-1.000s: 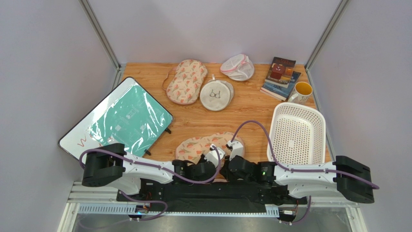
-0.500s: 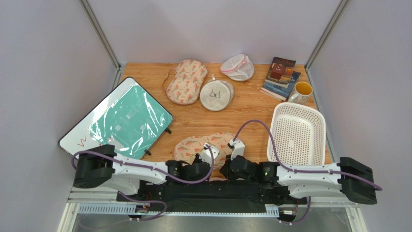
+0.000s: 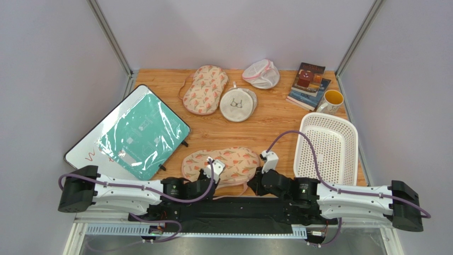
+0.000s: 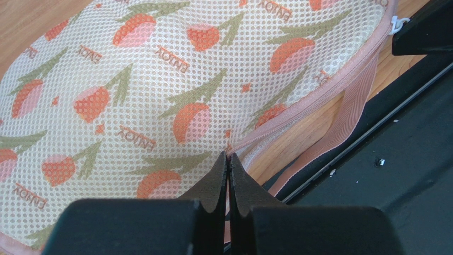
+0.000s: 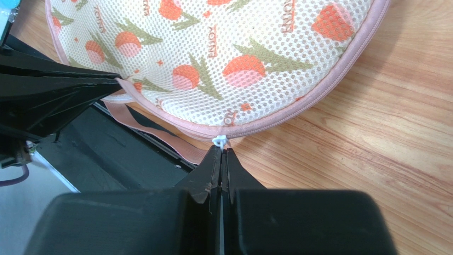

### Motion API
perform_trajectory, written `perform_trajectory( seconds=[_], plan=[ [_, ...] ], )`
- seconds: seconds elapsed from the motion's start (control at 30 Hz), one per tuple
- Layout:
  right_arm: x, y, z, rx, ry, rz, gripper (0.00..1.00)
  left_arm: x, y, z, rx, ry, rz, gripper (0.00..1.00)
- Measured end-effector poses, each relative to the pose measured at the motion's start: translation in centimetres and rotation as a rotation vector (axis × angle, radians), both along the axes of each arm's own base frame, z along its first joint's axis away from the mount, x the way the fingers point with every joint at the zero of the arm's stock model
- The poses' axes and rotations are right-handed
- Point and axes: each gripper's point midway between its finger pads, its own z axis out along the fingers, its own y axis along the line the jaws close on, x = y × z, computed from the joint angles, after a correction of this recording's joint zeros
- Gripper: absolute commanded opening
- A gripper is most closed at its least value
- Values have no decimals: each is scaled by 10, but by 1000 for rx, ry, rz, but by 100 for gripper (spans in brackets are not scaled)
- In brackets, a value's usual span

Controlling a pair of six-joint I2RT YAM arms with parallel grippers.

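1. The mesh bag [image 3: 222, 162], cream with an orange tulip print and pink edging, is held with its near edge lifted off the wooden table [image 3: 266, 119] just left of the white basket [image 3: 325, 151], near that basket's front end.
2. The left gripper [image 4: 228, 159] sits further left of the basket, at the bag's near edge. Its claw is closed tight, the tips pinching the bag's pink seam.
3. The right gripper [image 5: 220, 151] is between the left one and the basket, also at the near edge. Its claw is pressed together on the small white zipper pull [image 5: 219, 141], which sticks out from the pink edging.
4. A pink strap [image 4: 340, 114] trails from the bag's near edge over the table's edge, between the two grippers.
5. A yellow mug [image 3: 332, 100] stands just behind the basket, and a stack of books [image 3: 308, 85] lies just beyond the mug.
6. Behind and left of the basket are a white net pouch [image 3: 261, 74], a round pouch [image 3: 237, 104] with a glasses drawing, and a second tulip bag [image 3: 204, 89].
7. A whiteboard [image 3: 135, 133] with a green sheet lies far left of the basket, well apart from it.
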Motion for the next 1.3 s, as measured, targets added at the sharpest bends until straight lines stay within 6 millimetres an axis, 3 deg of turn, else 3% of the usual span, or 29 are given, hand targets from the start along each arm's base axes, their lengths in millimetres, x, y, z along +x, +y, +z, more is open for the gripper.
perform_trajectory(
  seconds=[0.07, 0.1, 0.2, 0.4, 0.57, 0.9, 1.3],
  plan=[
    [0, -1, -2, -9, 3, 0, 0, 0, 1, 4, -11, -3, -6, 36],
    [0, -2, -3, -16, 4, -1, 0, -1, 1, 7, -19, -5, -10, 59],
    [-1, -4, -11, -46, 13, 0, 0, -2, 4, 9, -6, -12, -29, 69],
    [-5, 0, -25, -87, 44, 24, 0, -4, -7, 23, -21, -19, -75, 72],
    [-8, 8, -32, -90, 64, 45, 0, -11, -37, 41, -97, -20, -152, 75],
    [-12, 17, -29, -56, 76, 69, 0, -16, -71, 5, -14, 0, -226, 74],
    [-12, 21, -21, -20, 71, 77, 0, -7, -79, -3, 15, -31, -204, 73]
  ],
)
